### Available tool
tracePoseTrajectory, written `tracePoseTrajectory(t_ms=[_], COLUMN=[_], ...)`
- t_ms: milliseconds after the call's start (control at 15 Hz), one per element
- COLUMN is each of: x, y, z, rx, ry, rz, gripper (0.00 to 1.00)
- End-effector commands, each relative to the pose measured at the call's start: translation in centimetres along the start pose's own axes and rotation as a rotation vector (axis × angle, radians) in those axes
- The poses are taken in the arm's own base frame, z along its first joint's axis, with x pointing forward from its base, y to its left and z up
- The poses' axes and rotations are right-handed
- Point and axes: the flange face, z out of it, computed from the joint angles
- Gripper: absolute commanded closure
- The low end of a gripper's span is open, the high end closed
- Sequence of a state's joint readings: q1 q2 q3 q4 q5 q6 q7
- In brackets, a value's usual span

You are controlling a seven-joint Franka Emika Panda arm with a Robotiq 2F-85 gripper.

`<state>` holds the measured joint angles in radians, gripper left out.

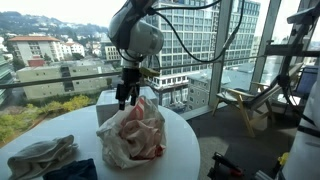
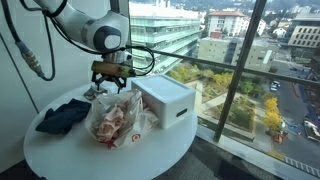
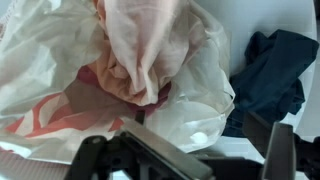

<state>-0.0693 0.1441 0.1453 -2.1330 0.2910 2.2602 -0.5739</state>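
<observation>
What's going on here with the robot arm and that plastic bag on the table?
The gripper hangs just above a white-and-red plastic bag on the round table, jaws open, holding nothing. A pink cloth sits bunched in the bag's mouth. A dark blue cloth lies beside the bag, and a white box stands on its other side.

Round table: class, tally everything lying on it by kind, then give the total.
plastic bag: 1
cloths: 3 (pink cloth inside the bag, dark blue cloth, pale grey cloth)
white box: 1
Total: 5
</observation>
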Motion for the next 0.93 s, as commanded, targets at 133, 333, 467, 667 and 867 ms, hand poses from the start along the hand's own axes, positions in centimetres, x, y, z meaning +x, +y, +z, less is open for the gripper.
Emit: tracePoseTrajectory(t_ms=[133, 333, 467, 667, 867], x=[0.0, -0.1, -0.8, -2.8, -4.8], y=[0.2, 0.5, -0.5, -2.9, -5.9], z=[0.4, 1.3, 2.9, 5.2, 7.8], rx=[0.003, -0.008, -0.01, 0.028, 0.052], ry=[-0.006, -0.009, -0.03, -0.099, -0.148], rz=[0.004, -0.021, -0.082, -0.159, -0.284], gripper=[0.0, 0.0, 0.0, 0.0, 0.0])
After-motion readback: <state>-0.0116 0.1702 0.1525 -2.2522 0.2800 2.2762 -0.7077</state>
